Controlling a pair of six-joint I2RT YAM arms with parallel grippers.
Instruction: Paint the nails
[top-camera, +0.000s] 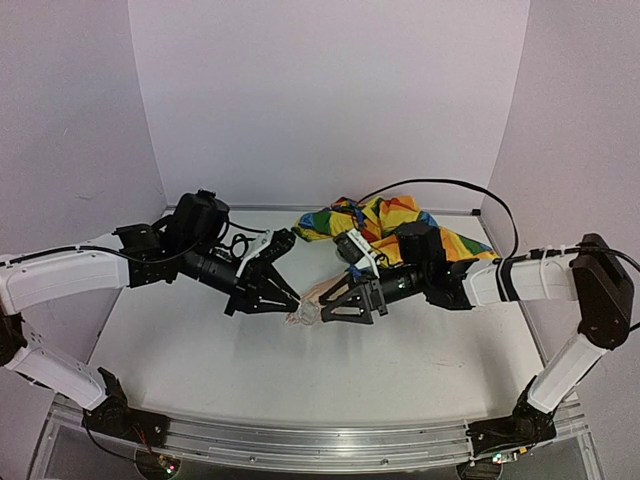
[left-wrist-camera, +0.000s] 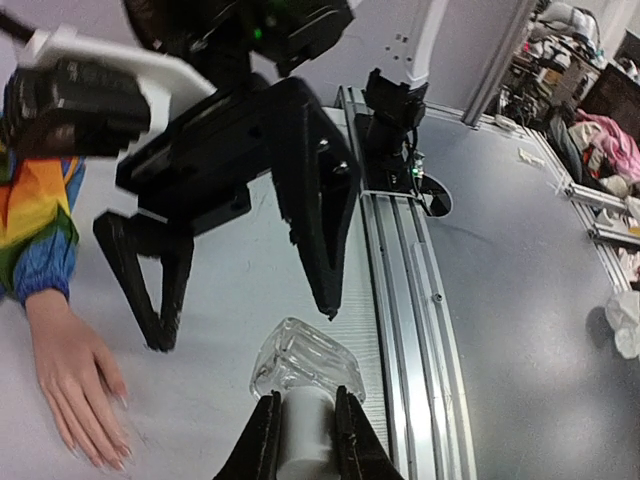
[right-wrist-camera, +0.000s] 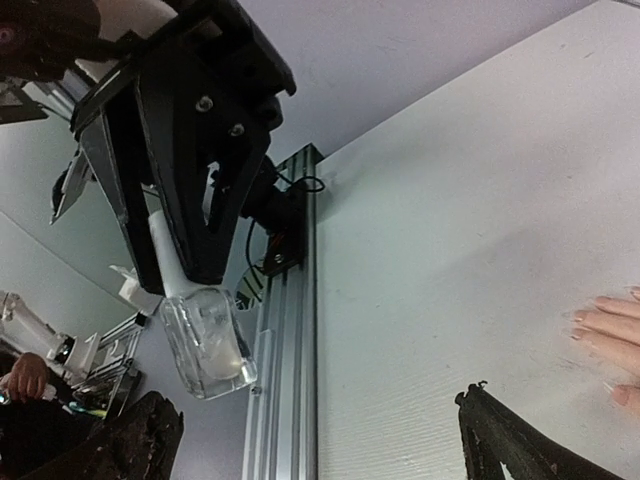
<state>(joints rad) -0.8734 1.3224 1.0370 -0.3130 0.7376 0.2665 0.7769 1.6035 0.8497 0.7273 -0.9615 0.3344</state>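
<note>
The left end effector (left-wrist-camera: 305, 410) is clenched on the white cap of a small clear bottle (left-wrist-camera: 305, 365), holding it neck-first with the glass body pointing away from the wrist; the right end effector (right-wrist-camera: 318, 400) is released and empty, with its jaws spread wide. The mannequin hand (left-wrist-camera: 70, 375) lies palm down on the tabletop (top-camera: 300, 370) between the two, its rainbow sleeve (top-camera: 385, 218) trailing off toward the far right corner. Its long axis runs from that sleeve down toward the near left, so the fingertips lie toward the bottle. The nails (right-wrist-camera: 578, 316) lie just beside the held bottle and to its side, low on the tabletop; the bottle hangs above them, apart from the fingers. In the right wrist view the fingertips show only at the frame's edge, off to one side of the open jaws; from above, the right end effector seems to hover right over the back of the hand, though the overlap makes that hard to settle. Both arms are close; the left is the one carrying the polish. I judge the bottle has yet to be opened. No brand, label or legible writing shows on the bottle or elsewhere.
</note>
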